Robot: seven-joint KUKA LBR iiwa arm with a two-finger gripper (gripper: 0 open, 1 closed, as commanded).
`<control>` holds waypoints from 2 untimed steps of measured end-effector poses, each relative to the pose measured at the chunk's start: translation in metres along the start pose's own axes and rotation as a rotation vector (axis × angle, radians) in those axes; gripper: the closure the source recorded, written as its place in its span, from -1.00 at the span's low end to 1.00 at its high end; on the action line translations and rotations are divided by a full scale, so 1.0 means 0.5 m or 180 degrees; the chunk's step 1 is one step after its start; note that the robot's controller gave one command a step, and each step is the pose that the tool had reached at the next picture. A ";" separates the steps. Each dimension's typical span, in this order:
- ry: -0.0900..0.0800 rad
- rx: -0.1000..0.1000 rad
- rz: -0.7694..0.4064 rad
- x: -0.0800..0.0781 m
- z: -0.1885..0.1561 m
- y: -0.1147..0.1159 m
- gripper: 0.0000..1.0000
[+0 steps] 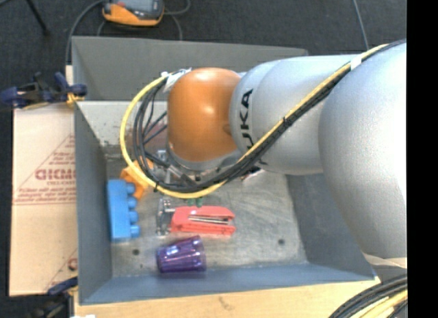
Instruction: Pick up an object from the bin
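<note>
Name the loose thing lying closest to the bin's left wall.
The blue block: it lies lengthwise at far left, while the red piece and the purple piece lie farther right, toward the middle.

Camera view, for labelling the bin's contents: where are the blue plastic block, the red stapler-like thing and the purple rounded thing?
blue plastic block (pixel 121 210), camera view, its top face.
red stapler-like thing (pixel 203 221), camera view, its body's middle.
purple rounded thing (pixel 181 256), camera view, its upper side.

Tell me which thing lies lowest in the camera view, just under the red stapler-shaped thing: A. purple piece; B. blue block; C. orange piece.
A: the purple piece lies just below the red stapler-shaped thing, nearest the view's bottom edge; the blue block sits higher, to the left.
</note>
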State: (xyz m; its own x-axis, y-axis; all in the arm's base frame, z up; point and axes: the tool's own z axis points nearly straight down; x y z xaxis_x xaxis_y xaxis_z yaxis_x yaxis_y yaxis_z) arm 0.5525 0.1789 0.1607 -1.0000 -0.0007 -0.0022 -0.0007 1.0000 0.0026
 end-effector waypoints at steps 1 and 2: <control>-0.0065 -0.0017 0.0142 0.030 0.134 -0.159 -1.00; -0.0004 0.0013 0.0032 0.052 0.121 -0.187 -1.00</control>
State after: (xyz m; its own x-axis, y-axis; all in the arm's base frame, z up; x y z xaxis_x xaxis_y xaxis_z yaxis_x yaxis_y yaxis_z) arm 0.5269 0.0855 0.0998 -0.9999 0.0095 -0.0034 0.0095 1.0000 -0.0016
